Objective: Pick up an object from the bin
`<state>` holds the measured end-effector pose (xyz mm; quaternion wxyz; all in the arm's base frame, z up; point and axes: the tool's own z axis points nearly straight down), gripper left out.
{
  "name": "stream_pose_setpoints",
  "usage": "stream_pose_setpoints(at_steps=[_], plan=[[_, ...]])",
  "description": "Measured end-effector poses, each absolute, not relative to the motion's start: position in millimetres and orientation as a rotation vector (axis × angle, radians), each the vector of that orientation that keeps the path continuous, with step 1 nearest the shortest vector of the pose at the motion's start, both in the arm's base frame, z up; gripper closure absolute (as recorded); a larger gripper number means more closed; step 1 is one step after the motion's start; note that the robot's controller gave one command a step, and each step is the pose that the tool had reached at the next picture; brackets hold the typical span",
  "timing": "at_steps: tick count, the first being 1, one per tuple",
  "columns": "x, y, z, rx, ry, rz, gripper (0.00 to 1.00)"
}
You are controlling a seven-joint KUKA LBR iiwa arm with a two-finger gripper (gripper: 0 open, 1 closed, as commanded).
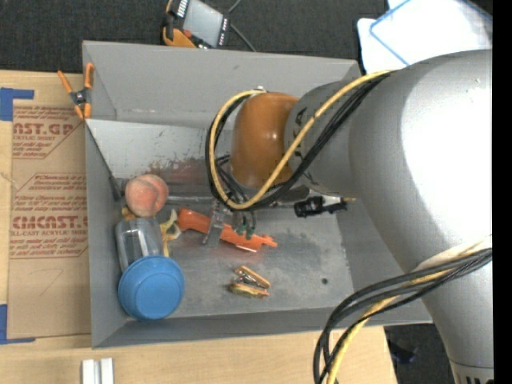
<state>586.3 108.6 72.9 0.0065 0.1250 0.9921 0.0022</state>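
Note:
My gripper (227, 218) reaches down in the middle of the bin, under the arm's wrist, right over an orange plastic hand tool (244, 239) that lies flat on the floor. Another orange part of that tool (192, 219) sticks out to the gripper's left. I cannot see whether the tool is between the gripper's tips. A small wooden clothespin (250, 282) lies apart, a little nearer the front wall.
A peach-coloured ball (146, 194) sits by the left wall. Below it lies a clear bottle (138, 242) with a big blue cap (150, 286) in the front left corner, with a small yellow piece (169, 231) beside it. The arm covers the bin's right side.

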Motion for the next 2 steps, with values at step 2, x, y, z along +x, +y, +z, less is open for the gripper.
stream_pose_setpoints(at_steps=[2], plan=[[583.6, 108.1, 87.8, 0.393, 3.113, 0.003, 1.00]])
